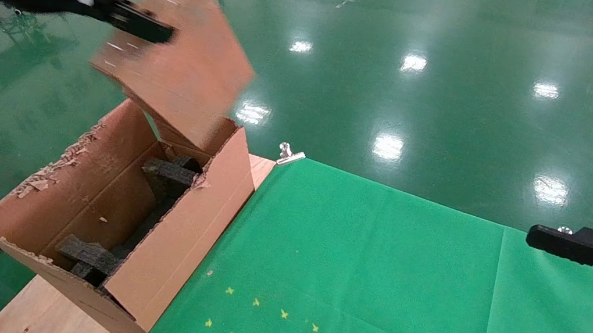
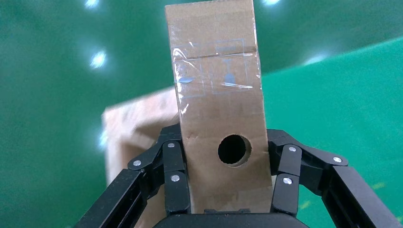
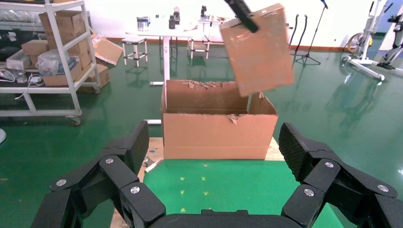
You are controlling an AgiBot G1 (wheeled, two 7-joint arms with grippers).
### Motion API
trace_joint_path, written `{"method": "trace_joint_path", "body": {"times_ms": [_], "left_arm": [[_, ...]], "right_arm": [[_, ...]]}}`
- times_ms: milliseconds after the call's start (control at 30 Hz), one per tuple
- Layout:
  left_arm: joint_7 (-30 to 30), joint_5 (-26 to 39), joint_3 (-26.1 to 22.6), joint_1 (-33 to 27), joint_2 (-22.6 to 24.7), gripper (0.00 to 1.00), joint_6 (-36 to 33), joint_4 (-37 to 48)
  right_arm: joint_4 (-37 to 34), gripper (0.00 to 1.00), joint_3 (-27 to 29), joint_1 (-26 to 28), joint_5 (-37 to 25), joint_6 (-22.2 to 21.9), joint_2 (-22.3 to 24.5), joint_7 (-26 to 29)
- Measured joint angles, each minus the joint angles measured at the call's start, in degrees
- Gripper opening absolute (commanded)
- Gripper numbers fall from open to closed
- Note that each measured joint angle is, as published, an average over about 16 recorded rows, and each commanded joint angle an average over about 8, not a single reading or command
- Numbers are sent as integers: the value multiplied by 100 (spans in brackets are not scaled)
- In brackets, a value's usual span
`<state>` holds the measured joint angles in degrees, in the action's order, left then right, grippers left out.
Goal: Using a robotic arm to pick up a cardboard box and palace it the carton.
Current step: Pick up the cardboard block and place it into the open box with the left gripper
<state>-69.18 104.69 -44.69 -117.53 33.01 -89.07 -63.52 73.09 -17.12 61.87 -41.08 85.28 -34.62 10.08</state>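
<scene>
The small cardboard box (image 1: 183, 55), taped and with a round hole (image 2: 234, 150), hangs tilted in the air above the far end of the large carton (image 1: 186, 232). My left gripper (image 1: 147, 26) is shut on its near end. In the left wrist view the fingers (image 2: 174, 166) clamp both sides of the box (image 2: 218, 95), with the carton (image 2: 128, 123) blurred below. Black foam blocks (image 1: 169, 171) lie inside the carton. My right gripper (image 1: 517, 302) is open and empty at the right. The right wrist view shows the box (image 3: 256, 47) over the carton (image 3: 218, 135).
A green cloth (image 1: 374, 272) covers the table, held by a metal clip (image 1: 289, 154), with small yellow marks (image 1: 261, 326) near the front. The carton stands on bare wood (image 1: 51, 312) at the table's left edge. Shelves (image 3: 47, 57) and tables stand far off.
</scene>
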Motion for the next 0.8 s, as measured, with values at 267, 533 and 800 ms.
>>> {"method": "trace_joint_path", "body": {"times_ms": [267,533,800], "left_arm": [[689,78,-162,270,-393,0,184,986],[1658,-165,-196,816,-518,0,720,2242],[2638,-131,-227,984,-379,0,1308,3291]], "right_arm": [[0,100,-2,0,1,-1,1,-1],[0,100,-4,1,3,-2,2,-2],[0,100,-6,1,4,-2,2,-3]]}}
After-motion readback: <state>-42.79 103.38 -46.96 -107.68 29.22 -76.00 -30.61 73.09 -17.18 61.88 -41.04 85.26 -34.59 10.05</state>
